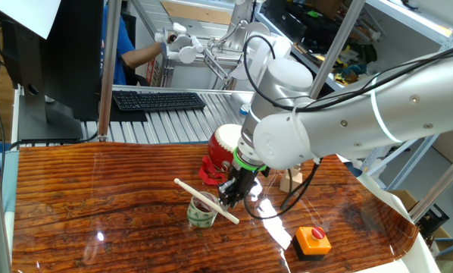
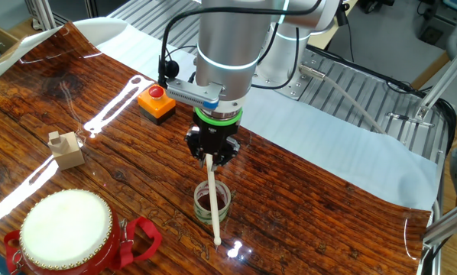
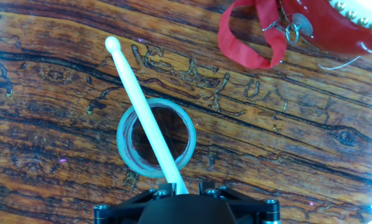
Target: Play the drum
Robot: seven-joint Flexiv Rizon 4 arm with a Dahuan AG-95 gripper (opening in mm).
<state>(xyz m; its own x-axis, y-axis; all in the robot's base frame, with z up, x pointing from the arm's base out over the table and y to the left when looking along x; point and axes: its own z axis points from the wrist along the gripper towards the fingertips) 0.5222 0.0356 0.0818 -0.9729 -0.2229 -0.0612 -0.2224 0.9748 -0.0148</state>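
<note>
On a glossy wood-grain bench (image 2: 305, 191) in a cluttered lab, the arm's pincer (image 2: 211, 153) is clamped on one end of a pale drumstick (image 2: 212, 200), which slants across the open top of a tape roll (image 2: 212, 202). The red drum (image 2: 64, 229), cream head tilted upward, sits near the roll, apart from the stick's rounded tip.
</note>
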